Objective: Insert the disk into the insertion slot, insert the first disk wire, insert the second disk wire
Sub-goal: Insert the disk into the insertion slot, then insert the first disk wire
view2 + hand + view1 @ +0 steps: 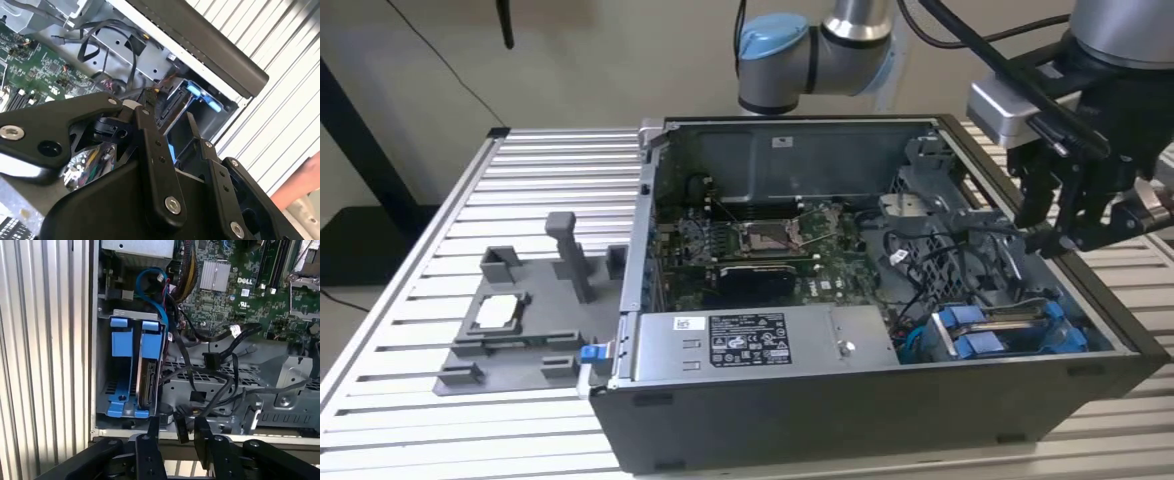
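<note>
The disk [148, 382], silver-grey in its bright blue carrier [122, 346], stands on edge inside the insertion slot [102, 371], the grey sheet-metal bay at the case's corner. In the exterior view the disk [1001, 330] sits low at the case's right end. My gripper [1058, 232] hangs open above that end of the case. In the first wrist view its fingertips [153, 426] straddle a loose black wire connector [181, 430] without closing on it. More black wires with connectors [210, 360] lie beside the bay. In the second wrist view the gripper [169, 107] points at the blue carrier [202, 97].
The dark open case [881, 420] lies on a slatted metal table [414, 300]. Inside are the green motherboard [761, 235] and the silver power-supply box [761, 338]. A grey plastic tray with upright posts [520, 325] stands at the exterior view's left. A person's arm [300, 186] is at the table's edge.
</note>
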